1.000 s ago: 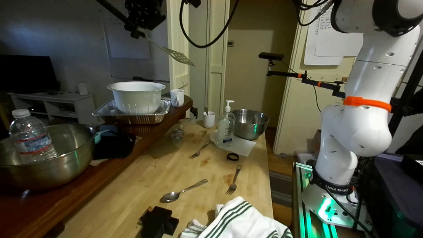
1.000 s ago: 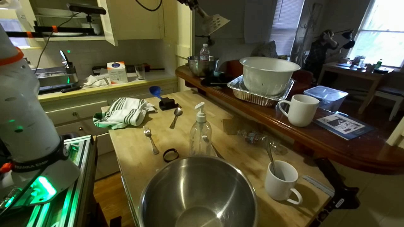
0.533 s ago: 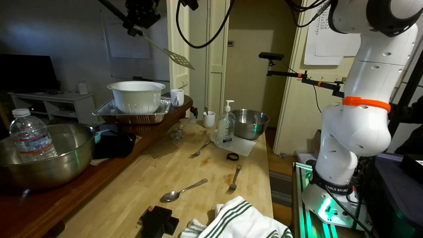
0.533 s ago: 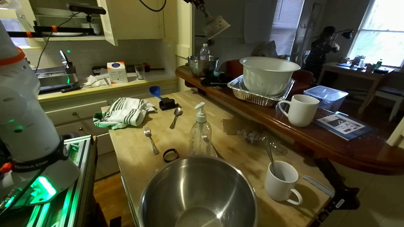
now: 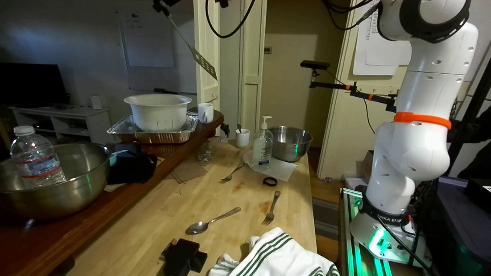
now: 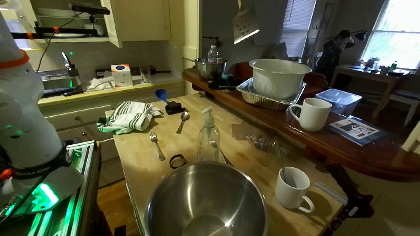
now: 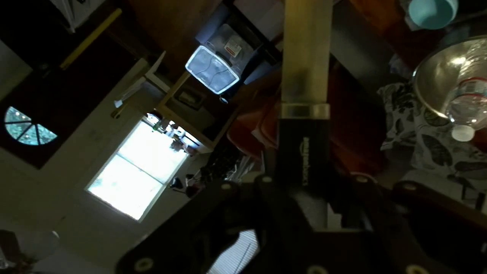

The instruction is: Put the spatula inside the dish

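Dish [image 5: 158, 115], wide, round, white, perhaps plastic, stands lower down, apart from the long, slotted silver-metal spatula [image 6: 244, 23] I hold aloft: likely light, stiff, its bare metal slippery. My black pincer [image 7: 309, 182] grasps the thin black handle [image 7: 303, 148], probably the safest grip.

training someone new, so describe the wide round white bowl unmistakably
Find the long brown wooden ledge. On it, a silver foil tray holds the wide round white bowl. There, its whiteness sets it apart from the shiny metal bowl, its width from the handled white mug.
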`<state>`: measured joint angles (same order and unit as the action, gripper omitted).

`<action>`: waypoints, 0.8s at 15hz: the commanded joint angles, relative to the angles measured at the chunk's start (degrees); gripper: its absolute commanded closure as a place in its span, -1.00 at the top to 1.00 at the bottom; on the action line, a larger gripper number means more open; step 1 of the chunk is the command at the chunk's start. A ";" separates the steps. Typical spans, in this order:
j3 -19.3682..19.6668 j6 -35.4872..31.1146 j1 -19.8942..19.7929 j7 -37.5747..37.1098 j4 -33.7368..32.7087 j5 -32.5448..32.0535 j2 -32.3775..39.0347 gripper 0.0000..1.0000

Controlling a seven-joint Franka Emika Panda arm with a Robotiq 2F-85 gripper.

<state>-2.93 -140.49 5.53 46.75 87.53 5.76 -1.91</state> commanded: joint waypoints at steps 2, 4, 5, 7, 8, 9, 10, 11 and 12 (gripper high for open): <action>1.03 0.52 -1.64 -2.45 -0.25 -3.08 1.62 -0.36; 0.79 0.78 -2.61 -3.68 -0.77 -4.58 3.00 -0.36; 0.73 0.78 -2.58 -3.98 -0.89 -4.81 3.23 -0.84; 0.57 -12.31 -1.60 -8.73 1.39 -5.76 4.53 -0.84; 0.45 -16.72 -1.40 -10.15 1.61 -5.66 5.46 -0.84; 0.44 -20.97 -1.26 -12.17 1.70 -5.57 6.55 -0.84; 0.40 -24.46 -1.17 -13.60 1.57 -4.58 7.46 -0.84; 0.30 -27.57 -1.25 -14.64 0.95 -3.30 8.81 -0.84; -0.11 -30.99 -1.44 -14.37 0.47 -1.20 10.05 -0.84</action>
<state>-2.67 -163.48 4.08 34.55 89.23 1.38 5.26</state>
